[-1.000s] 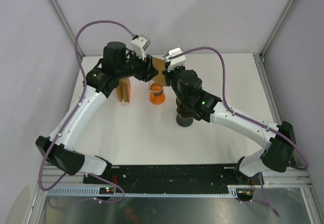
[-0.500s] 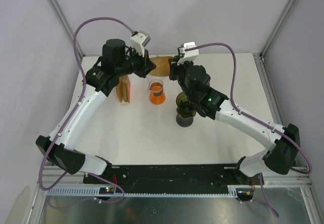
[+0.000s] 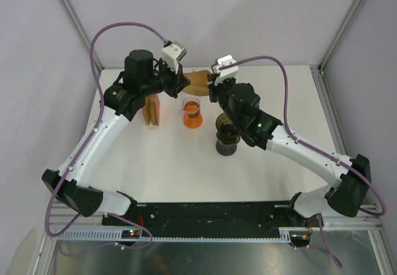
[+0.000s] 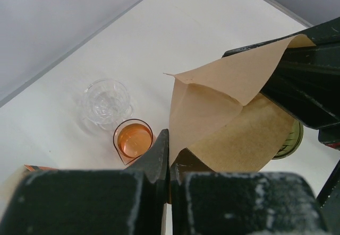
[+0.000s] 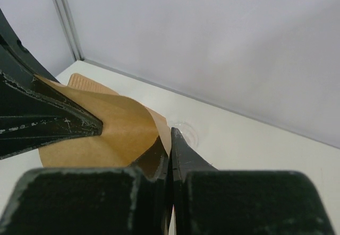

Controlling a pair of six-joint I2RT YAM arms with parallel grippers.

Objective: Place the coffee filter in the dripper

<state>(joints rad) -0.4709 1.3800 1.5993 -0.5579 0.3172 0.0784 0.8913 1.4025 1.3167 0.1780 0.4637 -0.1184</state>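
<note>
Holding the coffee filter [image 4: 212, 107] aloft over the far side of the table [image 3: 161, 157], we have both pincers pinching it. The left gripper [image 3: 183, 84] has its left edge and the right gripper [image 3: 209, 89] its right, so it spans left to right. The dark dripper [image 4: 105, 103] stands below, just right of the orange beaker [image 4: 133, 139]. We judge the way to it is downward, with neither arm clearly nearer.

Tan paper coffee filter [image 4: 223, 113], half-open, pinched aloft

Your brown paper filter [image 3: 197, 82] hangs behind the orange glass beaker [image 3: 192, 115]. The dark round dripper [image 3: 226, 130] stands right of the beaker, the upright brown filter stack [image 3: 152, 110] left.
</note>
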